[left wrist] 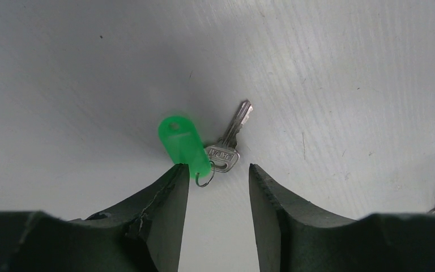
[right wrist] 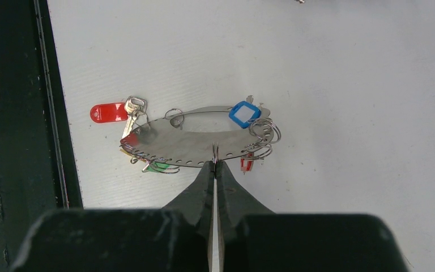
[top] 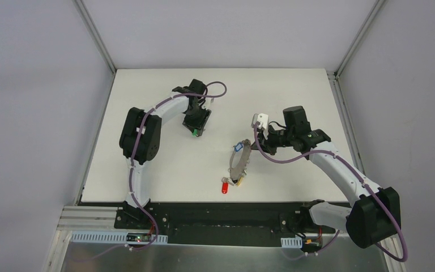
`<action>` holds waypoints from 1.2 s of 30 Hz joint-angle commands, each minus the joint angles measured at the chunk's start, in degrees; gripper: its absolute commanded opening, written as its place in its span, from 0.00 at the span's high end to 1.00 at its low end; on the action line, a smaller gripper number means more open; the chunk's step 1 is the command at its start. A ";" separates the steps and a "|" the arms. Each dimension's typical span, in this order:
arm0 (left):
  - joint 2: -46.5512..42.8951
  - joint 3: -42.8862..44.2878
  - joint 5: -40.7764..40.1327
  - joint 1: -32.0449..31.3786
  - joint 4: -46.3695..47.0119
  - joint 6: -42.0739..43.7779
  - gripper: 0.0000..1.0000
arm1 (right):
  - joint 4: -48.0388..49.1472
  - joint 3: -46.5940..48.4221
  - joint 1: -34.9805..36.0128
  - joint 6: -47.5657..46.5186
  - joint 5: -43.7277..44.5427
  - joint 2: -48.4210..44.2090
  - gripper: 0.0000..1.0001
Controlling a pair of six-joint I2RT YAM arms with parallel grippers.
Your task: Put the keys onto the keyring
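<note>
1. Here, the left pincer (left wrist: pixel 218 170) hangs low over the white table (top: pixel 294 102), towards its far side, with its two fingers apart.
2. A green-tagged key (left wrist: pixel 222 156) lies flat on the table just ahead of that gap. Its tag touches the tip of one finger, and its silver blade points away from the pincer.
3. The right pincer (right wrist: pixel 215 164) is pressed together on the near edge of the keyring (right wrist: pixel 192 147), at mid-table and well apart from the green-tagged key.
4. The keyring shows as a flat grey metal oval with a long slot and a row of small holes along its rim. Small split rings (right wrist: pixel 263 133) hang from several holes.
5. A blue tag (right wrist: pixel 244 114) sits at the far rim of the keyring.
6. A red-tagged key (right wrist: pixel 109 111) lies on the table at the end of the keyring nearest the arm bases.
7. Bits of red, green and yellow tag peep from under the keyring, mostly hidden.
</note>
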 commanded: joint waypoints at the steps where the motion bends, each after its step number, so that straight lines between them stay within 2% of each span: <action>1: 0.99 3.00 -0.50 -0.29 -2.84 -1.29 0.57 | 1.05 0.26 -0.31 0.32 -2.66 -0.27 1.00; 7: 0.85 2.81 -0.51 -0.29 -2.74 -1.36 0.68 | 0.65 0.51 -0.32 0.38 -2.84 0.42 1.00; 11: 0.93 2.87 -1.17 -0.28 -2.75 -1.50 0.72 | 0.60 0.56 -0.36 0.40 -2.93 0.45 1.00; 23: 2.12 4.18 -3.83 -0.29 -5.25 -3.28 0.71 | 0.59 0.57 -0.36 0.40 -3.23 0.57 1.00; 36: 3.04 5.44 -3.99 -0.23 -6.50 -3.60 0.84 | 0.63 0.47 -0.33 0.49 -3.45 0.68 1.00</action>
